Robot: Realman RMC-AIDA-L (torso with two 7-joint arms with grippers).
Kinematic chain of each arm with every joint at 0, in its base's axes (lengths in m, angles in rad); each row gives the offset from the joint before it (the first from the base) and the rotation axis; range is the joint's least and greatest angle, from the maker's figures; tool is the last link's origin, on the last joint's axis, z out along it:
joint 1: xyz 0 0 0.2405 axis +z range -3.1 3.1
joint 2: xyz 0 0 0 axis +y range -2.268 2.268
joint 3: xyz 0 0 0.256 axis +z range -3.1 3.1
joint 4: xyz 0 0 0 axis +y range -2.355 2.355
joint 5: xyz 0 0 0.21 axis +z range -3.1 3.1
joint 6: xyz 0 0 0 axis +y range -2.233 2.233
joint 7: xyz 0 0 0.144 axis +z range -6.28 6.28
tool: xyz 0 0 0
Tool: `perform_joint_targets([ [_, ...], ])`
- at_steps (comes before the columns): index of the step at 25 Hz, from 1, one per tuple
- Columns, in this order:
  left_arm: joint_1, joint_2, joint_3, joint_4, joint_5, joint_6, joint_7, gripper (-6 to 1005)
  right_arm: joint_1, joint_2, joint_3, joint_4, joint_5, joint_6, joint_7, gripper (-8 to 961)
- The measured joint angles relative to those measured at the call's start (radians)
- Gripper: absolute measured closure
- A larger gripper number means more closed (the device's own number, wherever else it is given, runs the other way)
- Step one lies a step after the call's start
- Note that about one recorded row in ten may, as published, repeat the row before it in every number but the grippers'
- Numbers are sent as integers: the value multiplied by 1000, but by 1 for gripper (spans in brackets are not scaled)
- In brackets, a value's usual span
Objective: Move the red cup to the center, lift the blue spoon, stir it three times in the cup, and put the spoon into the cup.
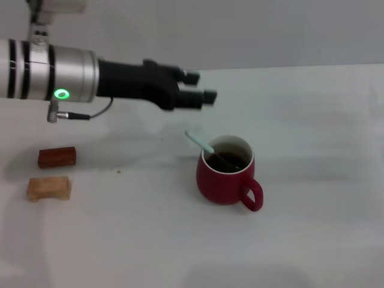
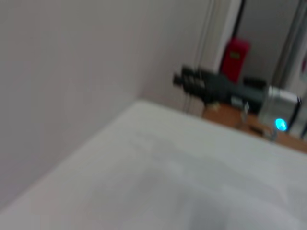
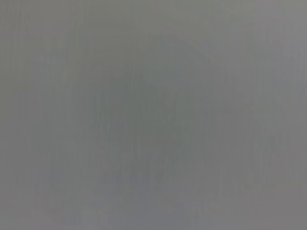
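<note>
The red cup (image 1: 224, 178) stands upright near the middle of the white table (image 1: 312, 132), its handle toward the front right, with dark liquid inside. The blue spoon (image 1: 200, 143) rests in the cup, bowl down in the liquid, and its pale handle leans out over the back left rim. My left gripper (image 1: 201, 87) is open and empty, held in the air above and behind the cup, a little to its left. My right gripper (image 2: 181, 79) shows only in the left wrist view, far off beyond the table's edge. The right wrist view is plain grey.
A red-brown wooden block (image 1: 57, 156) and a pale wooden block (image 1: 48, 188) lie at the table's left side. In the left wrist view a red object (image 2: 235, 57) stands behind the right arm, by a wooden surface (image 2: 225, 115).
</note>
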Motion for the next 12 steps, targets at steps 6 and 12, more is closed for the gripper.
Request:
perform_joint_targets([
  [6, 111, 3, -79, -118, -433, -98, 292, 398, -3, 1, 6, 0, 3, -1, 0, 447],
  [12, 201, -2, -135, -445, -1036, -70, 857, 363, -2, 2, 11, -2, 6, -6, 0, 447],
])
